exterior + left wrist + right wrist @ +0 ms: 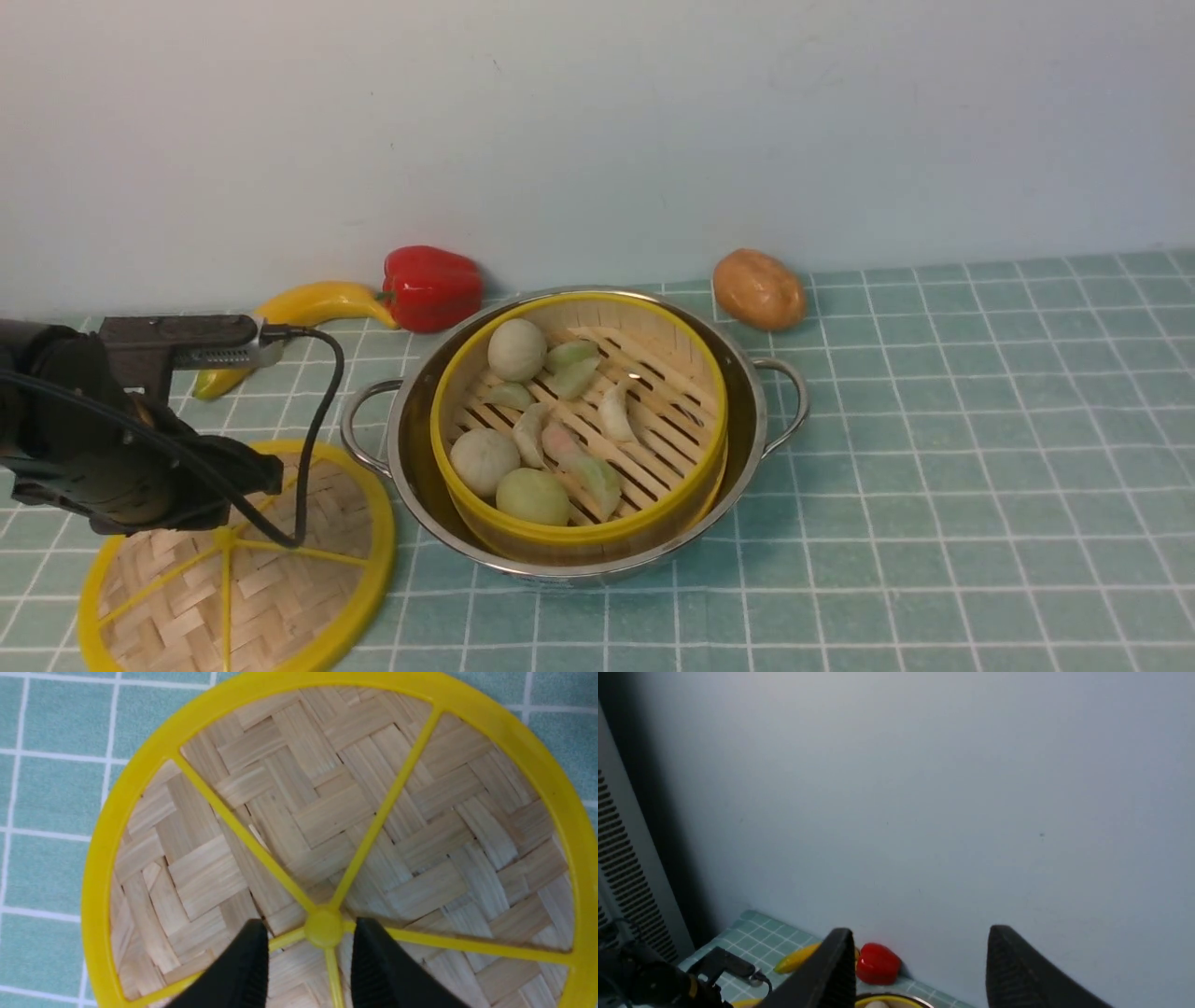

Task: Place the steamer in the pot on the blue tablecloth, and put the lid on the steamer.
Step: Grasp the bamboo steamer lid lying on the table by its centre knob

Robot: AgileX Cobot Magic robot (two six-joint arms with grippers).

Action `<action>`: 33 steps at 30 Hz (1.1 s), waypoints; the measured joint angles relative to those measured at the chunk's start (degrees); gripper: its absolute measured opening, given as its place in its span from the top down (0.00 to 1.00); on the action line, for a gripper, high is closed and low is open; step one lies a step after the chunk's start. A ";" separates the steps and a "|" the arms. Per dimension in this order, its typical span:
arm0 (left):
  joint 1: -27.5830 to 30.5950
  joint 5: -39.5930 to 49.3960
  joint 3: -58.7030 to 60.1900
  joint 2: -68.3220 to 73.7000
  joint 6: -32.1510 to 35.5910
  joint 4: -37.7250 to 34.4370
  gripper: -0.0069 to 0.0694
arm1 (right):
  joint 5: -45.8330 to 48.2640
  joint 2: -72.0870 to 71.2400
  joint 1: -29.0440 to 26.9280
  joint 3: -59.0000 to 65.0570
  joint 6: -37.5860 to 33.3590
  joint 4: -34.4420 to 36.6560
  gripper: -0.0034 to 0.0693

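Note:
The bamboo steamer point(644, 329) with pale buns and dumplings sits inside the shiny steel pot point(749, 411) on the blue tablecloth point(934, 467), a little off-centre toward the pot's front left. The woven lid point(280, 579) lies flat on the cloth left of the pot. My left gripper point(310, 932) hangs just above the lid point(327, 812), open, its black fingers point(250, 961) on either side of the yellow centre knob point(323, 927) with small gaps showing. My right gripper point(922, 931) is open and empty, raised and facing the wall; it is out of the front view.
A yellow banana point(308, 303), a red pepper point(431, 285) and a brown potato point(758, 287) lie along the back wall behind the pot. The left arm point(103, 457) and its cable overhang the lid's back edge. Bare cloth stretches to the pot's right.

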 joint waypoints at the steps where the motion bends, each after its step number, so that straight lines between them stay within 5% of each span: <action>1: 0.00 0.00 0.00 0.48 0.00 0.00 0.59 | 0.14 -0.05 0.00 0.57 0.00 0.00 0.42; 11: 0.00 -0.53 -0.02 4.53 0.00 0.00 0.64 | 0.08 -0.05 0.00 1.40 0.12 0.05 0.42; 15: 0.00 0.02 -1.39 4.53 0.00 0.38 0.85 | 0.08 -0.05 0.00 1.40 0.48 0.05 0.42; 18: 0.00 7.09 -4.92 4.53 0.00 4.37 0.94 | 0.08 -0.05 0.00 1.40 1.03 0.05 0.42; 26: 2.65 24.75 -17.47 3.45 -2.13 12.28 0.93 | 0.08 -0.81 0.00 1.46 1.39 -2.92 0.42; 33: 2.83 25.27 -22.89 2.38 9.83 -4.65 0.92 | 0.08 -1.78 0.00 1.46 1.70 -4.02 0.42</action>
